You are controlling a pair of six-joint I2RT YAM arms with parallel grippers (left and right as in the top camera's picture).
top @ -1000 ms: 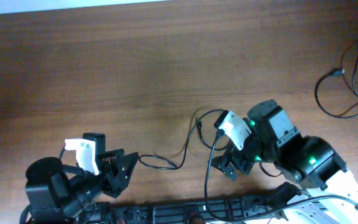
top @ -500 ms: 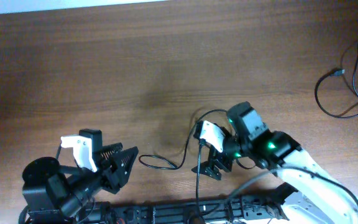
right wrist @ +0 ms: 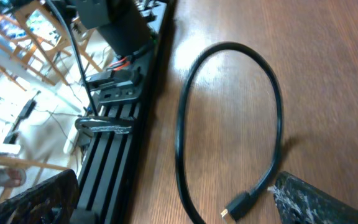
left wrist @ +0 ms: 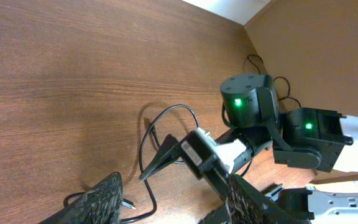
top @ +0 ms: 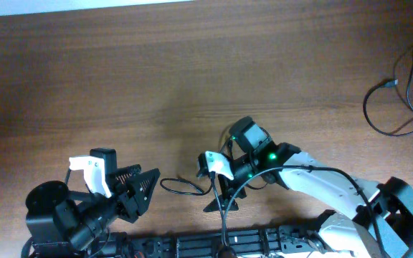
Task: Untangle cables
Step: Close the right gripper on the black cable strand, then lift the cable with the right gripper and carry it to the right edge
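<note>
Brown wood-grain table (top: 120,72) beside a plain tan wall (left wrist: 328,43).

The left arm (top: 57,215) sits at 8 o'clock, with the left gripper (top: 151,190) aimed toward 3 o'clock, jaws parted. The right arm (top: 321,183) reaches in from 4 o'clock, with the right gripper (top: 221,205) tipped toward 6 o'clock, jaws spread wide.
</note>
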